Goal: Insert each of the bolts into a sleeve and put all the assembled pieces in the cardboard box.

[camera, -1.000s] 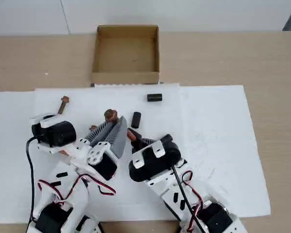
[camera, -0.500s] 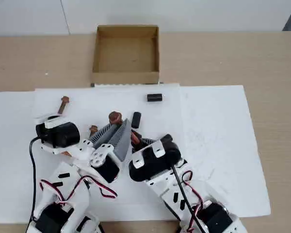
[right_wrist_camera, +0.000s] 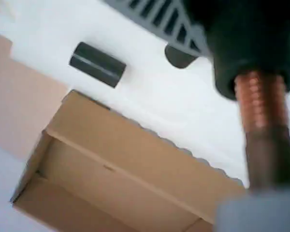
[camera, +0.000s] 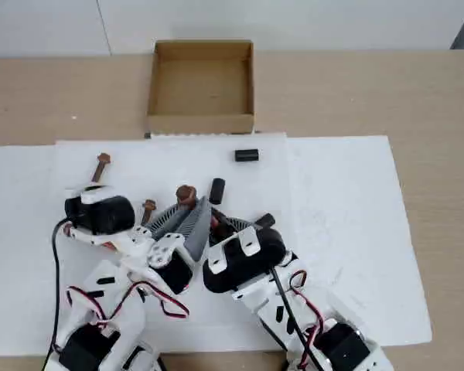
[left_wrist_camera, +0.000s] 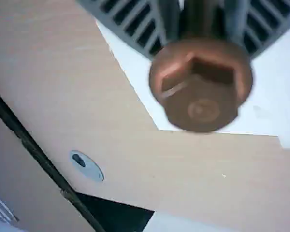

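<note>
Fingers (camera: 168, 219) of the left gripper (camera: 189, 207) clamp the bolt (left_wrist_camera: 200, 87), the right gripper (camera: 219, 222) pinches a sleeve (right_wrist_camera: 251, 43), and the bolt has shifted right and nearer, so insertion looks begun.

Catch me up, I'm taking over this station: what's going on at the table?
The left gripper holds a copper-coloured hex-head bolt, its threaded shaft partly inside the black cylindrical sleeve in the right gripper. Three more black sleeves and three bolts lie loose on the white paper; the cardboard box is empty.
</note>
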Tool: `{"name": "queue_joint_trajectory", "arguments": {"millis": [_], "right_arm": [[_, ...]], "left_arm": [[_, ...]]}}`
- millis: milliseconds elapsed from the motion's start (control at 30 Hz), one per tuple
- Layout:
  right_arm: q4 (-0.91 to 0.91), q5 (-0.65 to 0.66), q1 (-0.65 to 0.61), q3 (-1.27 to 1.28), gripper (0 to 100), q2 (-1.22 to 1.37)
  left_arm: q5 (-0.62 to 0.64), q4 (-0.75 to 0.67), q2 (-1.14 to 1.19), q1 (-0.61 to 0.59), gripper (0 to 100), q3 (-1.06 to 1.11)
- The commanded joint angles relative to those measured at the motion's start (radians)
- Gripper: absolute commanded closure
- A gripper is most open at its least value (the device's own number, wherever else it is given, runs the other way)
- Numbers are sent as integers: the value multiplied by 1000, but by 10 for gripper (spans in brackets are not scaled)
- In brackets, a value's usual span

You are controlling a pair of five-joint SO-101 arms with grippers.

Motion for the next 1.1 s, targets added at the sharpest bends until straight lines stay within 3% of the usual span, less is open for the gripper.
{"name": "queue_joint_trajectory", "arguments": {"millis": [0,167,400,667,1067], "right_arm": [[-33,9,1,-12,995,-13],[-33,9,2,-12,995,-13],[-33,9,2,-12,995,-13],[-33,9,2,-11,995,-13],[-27,9,4,-9,995,-12]], "left_arm": [[-2,11,3,71,995,25],[-52,25,6,170,995,61],[-166,25,3,169,991,93],[-278,44,9,72,732,94],[-328,80,9,52,732,50]]}}
